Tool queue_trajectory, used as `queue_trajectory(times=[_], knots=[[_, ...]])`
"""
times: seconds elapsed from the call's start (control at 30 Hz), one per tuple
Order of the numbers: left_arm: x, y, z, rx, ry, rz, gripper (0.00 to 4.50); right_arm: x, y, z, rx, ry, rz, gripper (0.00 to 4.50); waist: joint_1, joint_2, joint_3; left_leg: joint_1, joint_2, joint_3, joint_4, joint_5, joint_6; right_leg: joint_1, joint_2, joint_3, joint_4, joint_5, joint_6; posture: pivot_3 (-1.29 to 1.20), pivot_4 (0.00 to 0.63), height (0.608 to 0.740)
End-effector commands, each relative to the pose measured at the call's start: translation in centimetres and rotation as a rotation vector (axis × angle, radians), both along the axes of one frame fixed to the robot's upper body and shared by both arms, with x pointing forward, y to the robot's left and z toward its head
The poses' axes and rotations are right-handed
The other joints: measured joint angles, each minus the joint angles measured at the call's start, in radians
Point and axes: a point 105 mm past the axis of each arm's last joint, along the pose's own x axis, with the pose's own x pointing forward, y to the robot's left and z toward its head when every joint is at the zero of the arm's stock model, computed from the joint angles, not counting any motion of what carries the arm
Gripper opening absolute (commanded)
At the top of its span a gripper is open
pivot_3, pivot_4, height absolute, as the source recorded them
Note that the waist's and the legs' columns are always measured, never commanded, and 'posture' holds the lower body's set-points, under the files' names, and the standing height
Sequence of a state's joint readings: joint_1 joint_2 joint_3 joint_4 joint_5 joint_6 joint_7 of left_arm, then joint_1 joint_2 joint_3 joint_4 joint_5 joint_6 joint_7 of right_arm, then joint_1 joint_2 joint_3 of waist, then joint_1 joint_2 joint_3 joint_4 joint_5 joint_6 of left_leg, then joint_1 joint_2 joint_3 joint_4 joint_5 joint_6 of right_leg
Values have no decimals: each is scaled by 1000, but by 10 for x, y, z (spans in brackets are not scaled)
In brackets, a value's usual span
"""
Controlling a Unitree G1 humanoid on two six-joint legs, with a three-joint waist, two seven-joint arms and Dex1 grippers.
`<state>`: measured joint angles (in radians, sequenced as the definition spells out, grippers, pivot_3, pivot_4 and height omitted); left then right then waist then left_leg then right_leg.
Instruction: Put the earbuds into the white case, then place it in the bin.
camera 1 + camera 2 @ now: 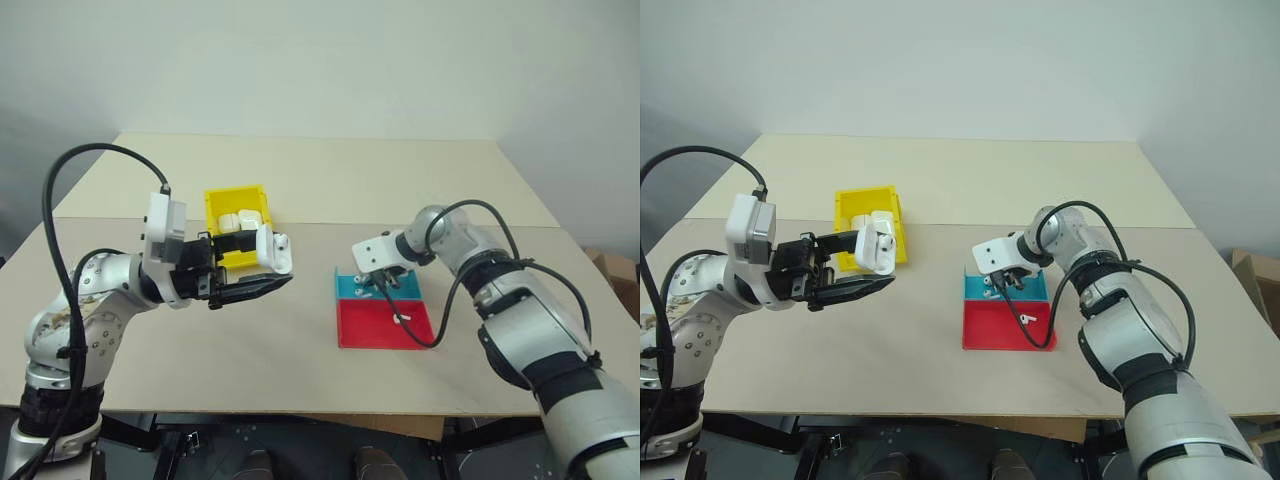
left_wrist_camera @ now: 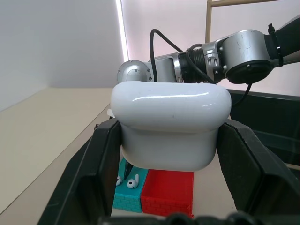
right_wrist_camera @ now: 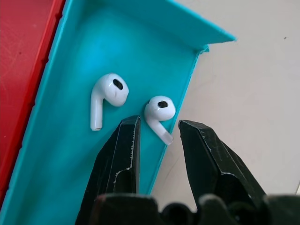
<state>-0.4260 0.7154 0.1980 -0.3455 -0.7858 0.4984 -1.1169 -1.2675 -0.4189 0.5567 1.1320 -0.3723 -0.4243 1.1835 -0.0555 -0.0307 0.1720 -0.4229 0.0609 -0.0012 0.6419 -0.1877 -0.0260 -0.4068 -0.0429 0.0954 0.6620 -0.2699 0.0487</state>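
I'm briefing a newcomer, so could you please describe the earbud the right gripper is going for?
Find the red and blue tray and its blue half. Two white earbuds lie there; it is the one against the blue wall, its stem between the right gripper's open fingertips.

White, yellow, red and teal on a pale beige surface (image 1: pixel 300 170), as I see it from here.

I see a glossy white case (image 2: pixel 171 129) between the black fingers (image 2: pixel 101 164) of the left gripper (image 1: pixel 283 281), with its lid plain white too. The bin (image 1: pixel 232 203) is bright yellow, with white cases inside. The tray (image 1: pixel 378 325) is two-toned: a red half and a teal-blue half. Two glossy white earbuds (image 3: pixel 110 93) lie on the teal, each with a small black oval spot. The right gripper (image 3: pixel 157 126) has black fingers, scuffed pale at the edges. The wall behind is off-white.
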Motion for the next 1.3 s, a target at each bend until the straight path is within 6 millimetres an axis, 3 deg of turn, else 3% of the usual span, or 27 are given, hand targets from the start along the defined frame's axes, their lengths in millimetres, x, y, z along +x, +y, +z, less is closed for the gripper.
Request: queue_trajectory(times=[0.03,1.1,1.3], knots=[[-7,0,10,-2,-52,-7,2765,2,5,15,36,-42,21,1677,-3,0,0,0,0,0,0,0,0,0,0,0,0,0,0,0,150,740],[-10,3,9,4,-56,7,2765,0,8,3,12,-29,40,1677,-14,0,0,0,0,0,0,0,0,0,0,0,0,0,0,0,150,740],[-10,3,9,6,-54,4,2765,3,10,15,72,-42,20,1677,-15,0,0,0,0,0,0,0,0,0,0,0,0,0,0,0,150,740]])
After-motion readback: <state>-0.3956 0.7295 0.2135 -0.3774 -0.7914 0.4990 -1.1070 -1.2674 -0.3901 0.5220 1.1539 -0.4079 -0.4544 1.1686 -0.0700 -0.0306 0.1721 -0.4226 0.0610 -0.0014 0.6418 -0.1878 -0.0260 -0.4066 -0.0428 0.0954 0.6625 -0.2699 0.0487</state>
